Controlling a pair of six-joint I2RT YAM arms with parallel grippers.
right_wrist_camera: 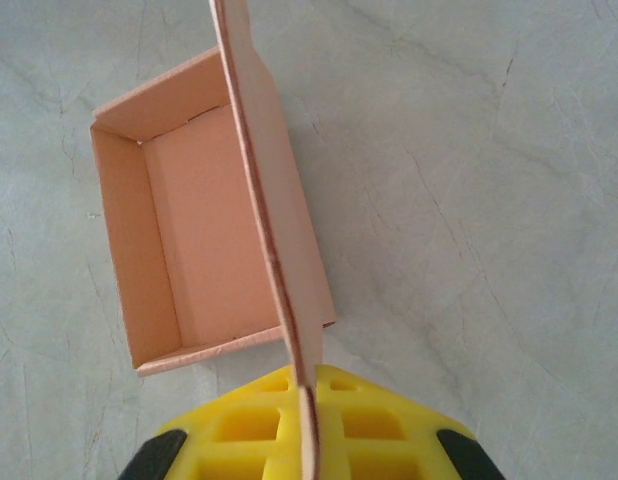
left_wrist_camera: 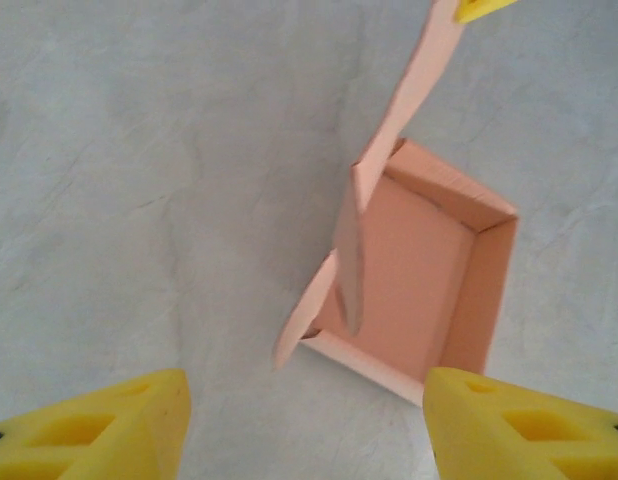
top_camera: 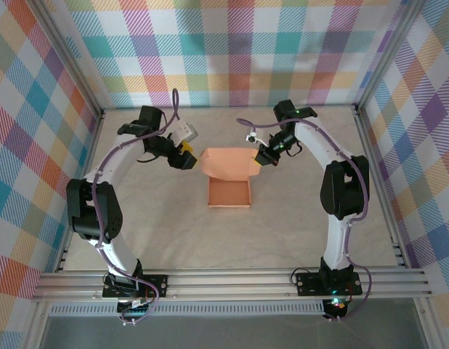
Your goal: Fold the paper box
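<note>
1. Top external view.
   - Paper box [top_camera: 229,195]: salmon-orange card, middle of the frame on the pale bench [top_camera: 174,233]. The shallow rectangular tray lies open side up.
   - Lid flap [top_camera: 224,163]: joined to the tray's upper edge, raised and tilted, with rounded corners.
   - Left hand [top_camera: 184,155]: just left of the flap, yellow fingers pointing at it. Contact cannot be told from here.
   - Right hand [top_camera: 262,158]: at the flap's right corner, touching it.
   - Checked walls [top_camera: 232,51]: pastel plaid, on three sides of the bench.
2. Left wrist view.
   - Left hand [left_wrist_camera: 307,405]: spread wide, with nothing between the fingers. One yellow finger [left_wrist_camera: 109,430] sits in the lower left corner and its partner in the lower right.
   - Paper box [left_wrist_camera: 409,280]: right of centre, its four upright walls and floor visible, resting on the bench [left_wrist_camera: 139,180]. It is apart from both fingers.
   - Lid flap [left_wrist_camera: 399,120]: seen nearly edge-on, rising from the tray's left wall to the top edge of the frame. A small rounded tab hangs at its lower end.
   - Yellow fingertip [left_wrist_camera: 477,8] of the right hand: top edge, right of centre, against the flap's upper end.
3. Right wrist view.
   - Right hand [right_wrist_camera: 307,415]: bottom centre, yellow pads closed tight on the edge of the lid flap [right_wrist_camera: 279,200].
   - The flap runs edge-on from the pads up to the top of the frame.
   - Paper box [right_wrist_camera: 199,230]: the tray is in the upper left, open and hollow, on the bench [right_wrist_camera: 469,200].
</note>
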